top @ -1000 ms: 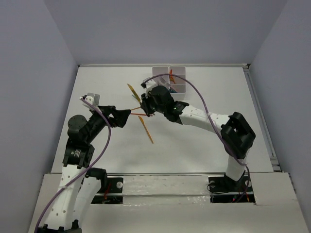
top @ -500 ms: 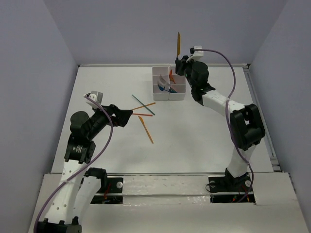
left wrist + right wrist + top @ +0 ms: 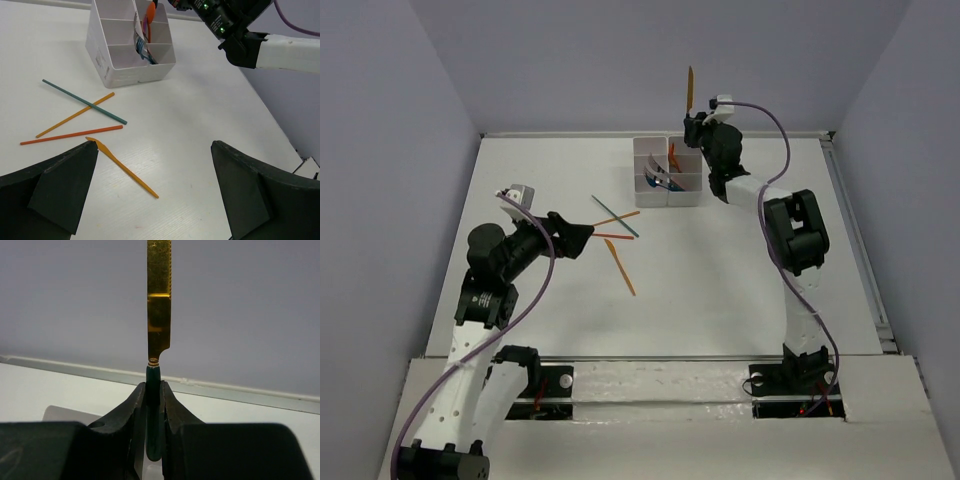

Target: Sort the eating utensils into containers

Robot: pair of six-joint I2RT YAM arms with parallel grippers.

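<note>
My right gripper (image 3: 693,122) is shut on the dark handle of a gold-bladed knife (image 3: 690,86) and holds it upright above the back right corner of the white containers (image 3: 650,186). In the right wrist view the handle (image 3: 153,405) sits between the closed fingers (image 3: 136,405), blade (image 3: 159,295) pointing up. An orange spoon (image 3: 148,15) and a silver piece (image 3: 139,40) stand in the bins (image 3: 125,75). My left gripper (image 3: 582,238) is open and empty. A teal stick (image 3: 82,101), an orange stick (image 3: 75,115), a red-orange stick (image 3: 70,135) and an orange flat utensil (image 3: 125,167) lie before it.
The loose utensils lie left of centre on the white table (image 3: 740,270), between my left gripper and the bins. A raised rail (image 3: 860,240) runs along the table's right edge, and grey walls close in the back and sides.
My right arm carried the knife from above the table centre back and right to above the bins. My left gripper shifted slightly right.
</note>
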